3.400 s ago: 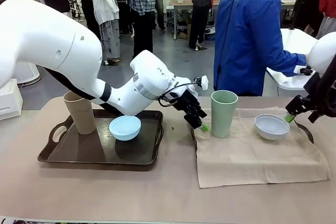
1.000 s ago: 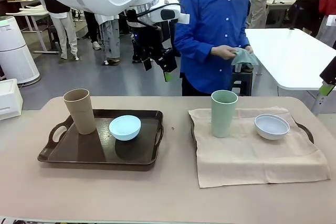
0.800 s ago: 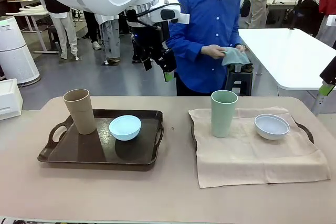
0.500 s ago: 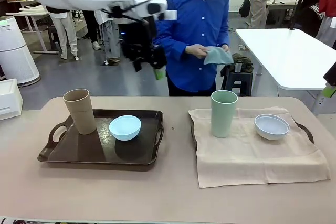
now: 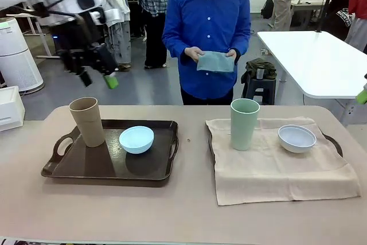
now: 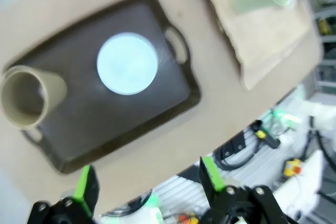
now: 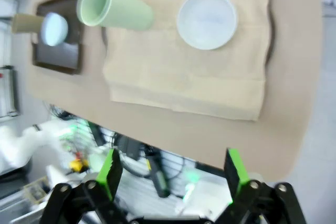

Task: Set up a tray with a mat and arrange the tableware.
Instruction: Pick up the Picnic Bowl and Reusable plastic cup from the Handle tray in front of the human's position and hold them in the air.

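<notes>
Left claw [image 5: 98,80] and right claw [image 7: 172,158] gape wide, empty; tan cup [image 5: 87,121], blue bowl [image 5: 136,139] along tray's [image 5: 86,167] far edge; green cup [image 5: 245,123], white bowl [image 5: 296,138] near cloth's [image 5: 275,176] far edge.

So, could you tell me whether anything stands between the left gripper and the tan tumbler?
Nothing visible does. The left gripper hangs open in the air above the dark tray. The tan tumbler stands upright on that tray, and the light blue bowl sits beside it, apart.
</notes>
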